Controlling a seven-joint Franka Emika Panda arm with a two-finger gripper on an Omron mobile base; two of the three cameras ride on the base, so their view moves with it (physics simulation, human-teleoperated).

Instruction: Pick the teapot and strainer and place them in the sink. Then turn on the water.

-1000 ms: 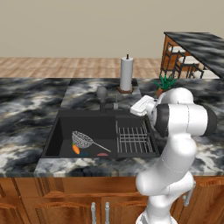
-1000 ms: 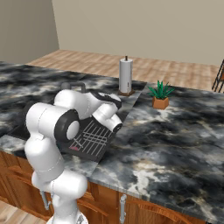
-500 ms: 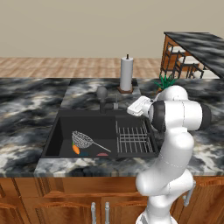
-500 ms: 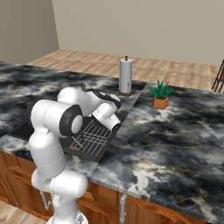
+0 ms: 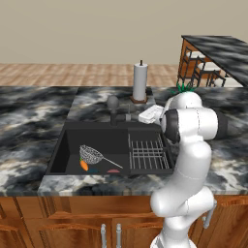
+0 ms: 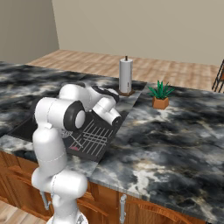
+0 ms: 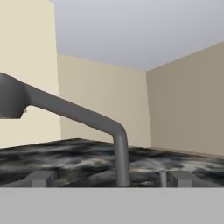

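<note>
Slightly, the arm's elbow has swung toward the faucet (image 5: 114, 109) over the last second. Strainer (image 5: 91, 155) lies in the sink (image 5: 63, 145), teal teapot (image 5: 92, 170) beside it, so turning on water remains. Gripper (image 5: 151, 114) stands apart, near the faucet. Marbled dark counter (image 5: 29, 111); beige walls.

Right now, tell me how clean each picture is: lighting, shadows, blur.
Left base view: flat, even light, the silver wire-mesh strainer sharp in the black rectangular sink. Right base view: equally flat, no glare on the marbled counter. Hand view: slightly soft, the grey curved faucet smoothly shaded.
</note>
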